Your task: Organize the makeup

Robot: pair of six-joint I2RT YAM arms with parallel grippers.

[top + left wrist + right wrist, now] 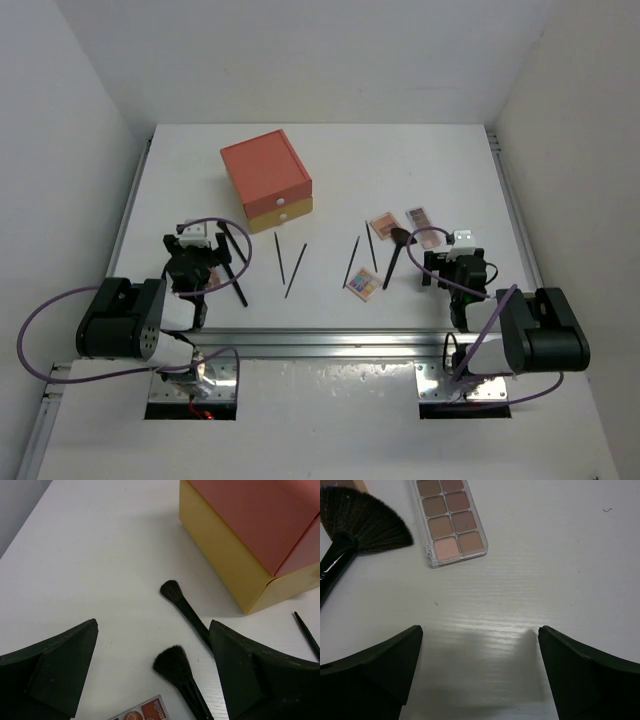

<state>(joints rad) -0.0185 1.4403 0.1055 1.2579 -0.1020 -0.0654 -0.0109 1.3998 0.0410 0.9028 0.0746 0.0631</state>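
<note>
Several thin black pencils [296,270] and brushes lie mid-table. Two fluffy black brushes [176,669] lie between my left gripper's [152,630] open fingers, with the corner of an orange palette [142,711] below them. In the top view my left gripper [207,258] sits beside a long black brush [236,266]. My right gripper [480,632] is open and empty over bare table. A brown eyeshadow palette [451,520] and a fan brush [365,522] lie ahead of it. In the top view my right gripper [440,258] is right of the fan brush [396,250], two brown palettes [384,224] and a multicoloured palette [363,284].
The orange-and-yellow drawer box [265,180] stands at the back centre, closed; it fills the upper right of the left wrist view [250,535]. A thin pencil [307,635] lies right of my left gripper's fingers. White walls surround the table.
</note>
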